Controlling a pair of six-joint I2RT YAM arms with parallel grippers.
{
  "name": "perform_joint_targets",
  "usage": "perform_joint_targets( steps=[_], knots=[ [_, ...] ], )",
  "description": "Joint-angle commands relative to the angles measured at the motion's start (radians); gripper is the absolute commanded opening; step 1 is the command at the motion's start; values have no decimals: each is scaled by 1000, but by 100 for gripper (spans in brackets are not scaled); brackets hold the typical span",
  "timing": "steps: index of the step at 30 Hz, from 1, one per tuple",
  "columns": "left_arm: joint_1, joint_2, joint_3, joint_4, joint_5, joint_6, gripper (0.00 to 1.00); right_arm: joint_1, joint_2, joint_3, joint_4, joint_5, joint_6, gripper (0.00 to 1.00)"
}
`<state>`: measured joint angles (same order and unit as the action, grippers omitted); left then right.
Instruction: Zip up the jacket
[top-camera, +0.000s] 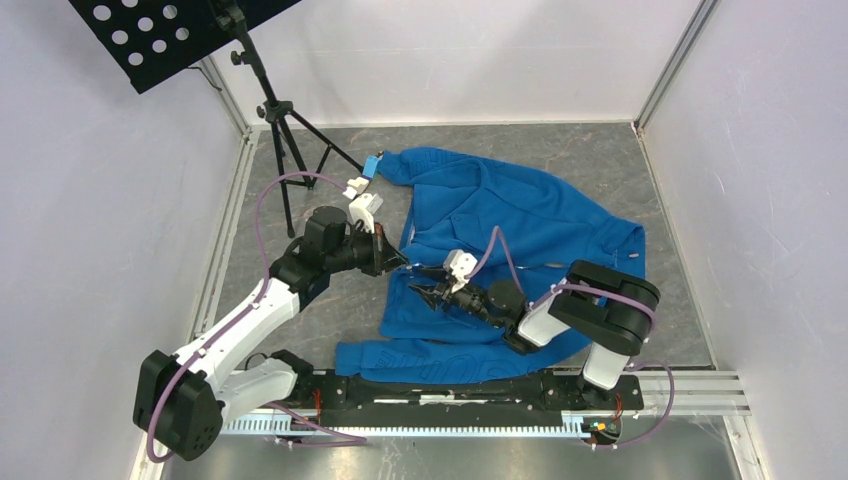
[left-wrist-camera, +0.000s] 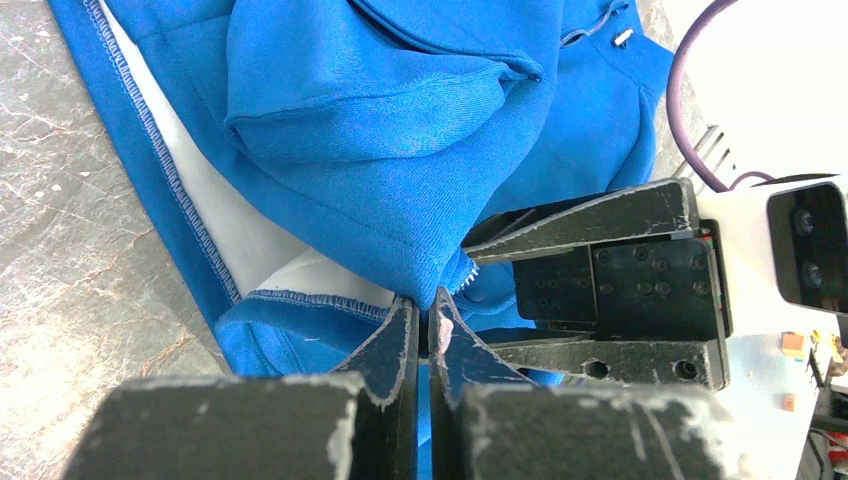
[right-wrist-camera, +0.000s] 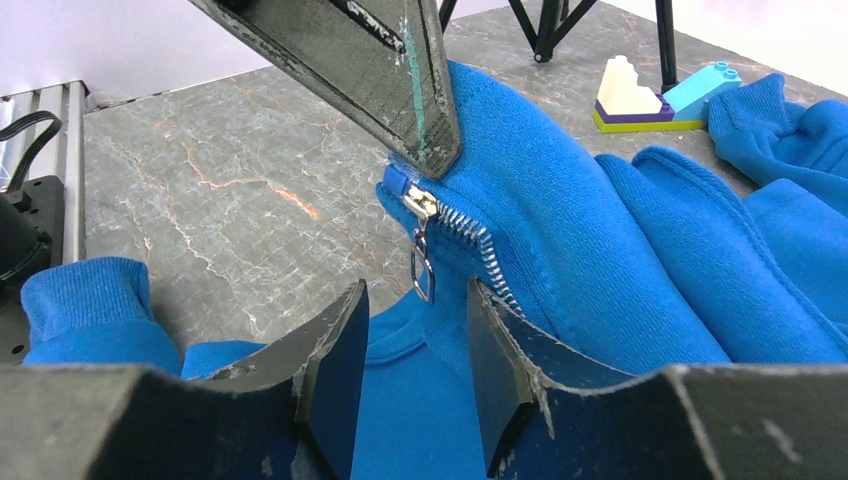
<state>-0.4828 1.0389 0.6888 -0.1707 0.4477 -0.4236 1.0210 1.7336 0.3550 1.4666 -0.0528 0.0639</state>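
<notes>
Left jaws are fully shut. The left gripper (left-wrist-camera: 422, 306) pinches the jacket (top-camera: 520, 215) at its front edge, right by the bottom end of the zipper. Right jaws stand narrowly apart and hold nothing. In the right wrist view the right gripper (right-wrist-camera: 415, 295) sits low centre, and the pull tab (right-wrist-camera: 423, 265) hangs just ahead of the gap, lined up with it and touching neither finger.

The jacket lies crumpled over the middle of the table (right-wrist-camera: 220, 170) in the top view, collar end toward the right and a sleeve cuff at the upper left, where the toy blocks (right-wrist-camera: 650, 95) sit just beside it. The slider (right-wrist-camera: 418, 203) is centre frame in the right wrist view, directly under the left finger. The zipper teeth (right-wrist-camera: 470, 235) run off it toward the lower right.

Step, as I read it: anchor is set, pull-tab grab pending. No zipping is visible yet, since the slider looks to be at the bottom end.

Next move:
- Ease the right gripper forward a touch so the tab is between the pads, then close.
- Draw the slider along the teeth while the left gripper holds tension.

Can't tell whether both zipper halves are seated in the slider. If they aren't, the pull only drags cloth.
</notes>
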Motion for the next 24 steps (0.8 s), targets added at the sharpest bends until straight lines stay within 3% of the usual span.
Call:
perform_joint_targets(
  steps=[1, 6, 16, 19, 21, 24],
  knots=[
    [3, -25, 17, 28, 17, 45, 2, 5, 42, 55, 200, 12, 4, 47],
    [3, -24, 18, 28, 19, 43, 2, 5, 74, 88, 211, 13, 4, 47],
    [3, -19, 18, 23, 4, 42, 2, 6, 107, 112, 258, 47, 79, 30],
    [3, -20, 17, 22, -5, 42, 2, 10, 104, 100, 280, 79, 104, 20],
    [3, -17, 17, 20, -4, 43, 2, 11, 96, 94, 273, 75, 131, 2],
    [3, -4, 29, -1, -16, 50, 2, 15, 67, 70, 258, 74, 203, 0]
  ],
)
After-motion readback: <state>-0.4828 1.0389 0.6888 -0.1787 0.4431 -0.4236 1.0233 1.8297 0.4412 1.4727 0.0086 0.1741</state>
